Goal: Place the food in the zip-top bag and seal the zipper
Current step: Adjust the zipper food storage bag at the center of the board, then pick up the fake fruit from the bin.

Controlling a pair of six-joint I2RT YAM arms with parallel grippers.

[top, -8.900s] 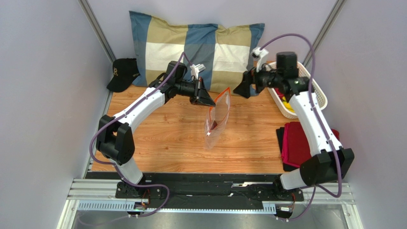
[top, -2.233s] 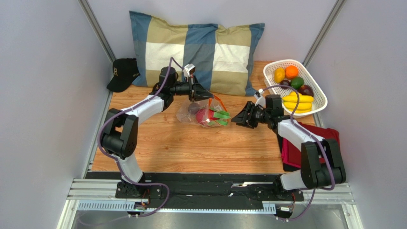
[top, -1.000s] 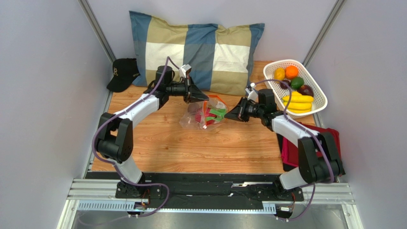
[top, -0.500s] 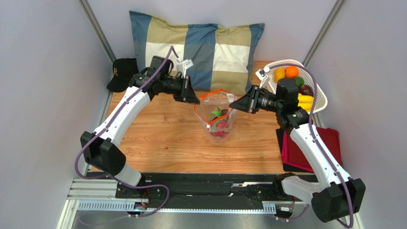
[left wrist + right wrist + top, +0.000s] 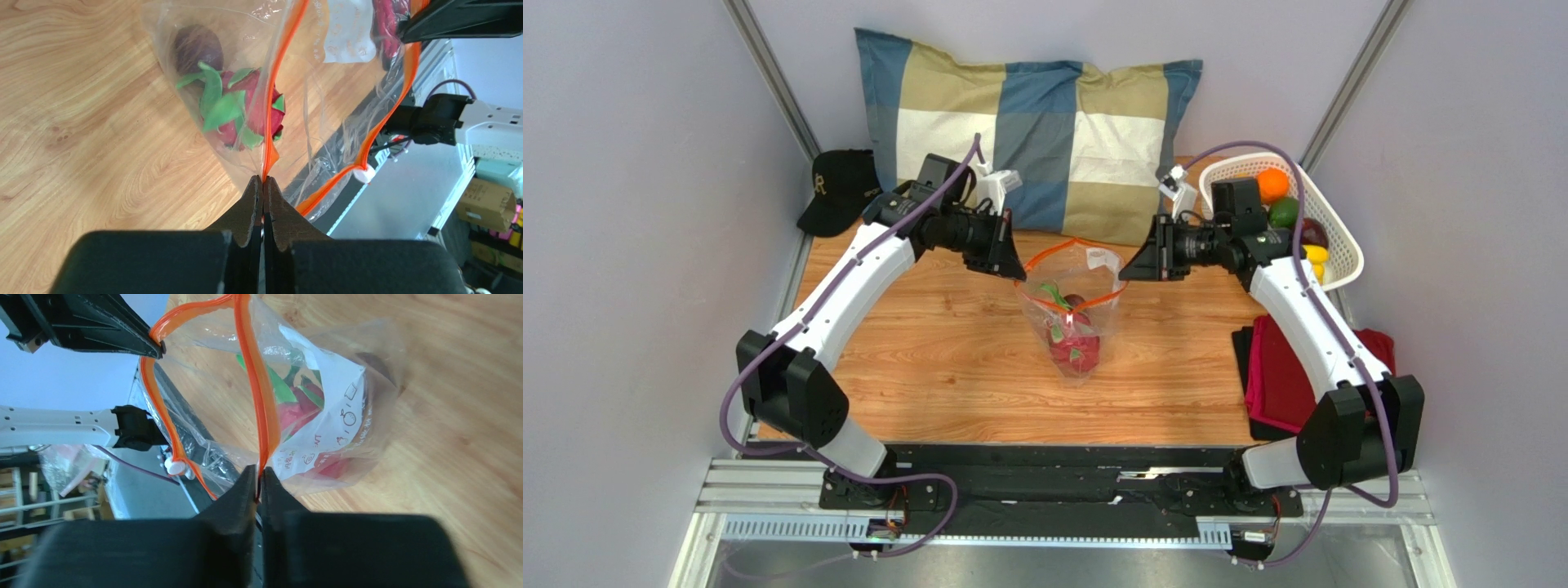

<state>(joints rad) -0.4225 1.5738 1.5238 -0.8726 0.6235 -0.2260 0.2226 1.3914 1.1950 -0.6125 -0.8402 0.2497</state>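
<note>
food (image 5: 1273, 185) in basket (image 5: 1347, 245) half hidden

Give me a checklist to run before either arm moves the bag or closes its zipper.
1. Grip of the left gripper on one end of the zipper: ok, shut on it.
2. Grip of the right gripper on the opposite end: ok, shut on it.
3. Mouth of the bag held open between them: ok.
4. Inside the bag, dragon fruit and dark purple piece: ok.
5. All food bagged: not ok; the orange and more fruit sit in the basket.
6. Bag bottom resting on the table: cannot tell.
</note>
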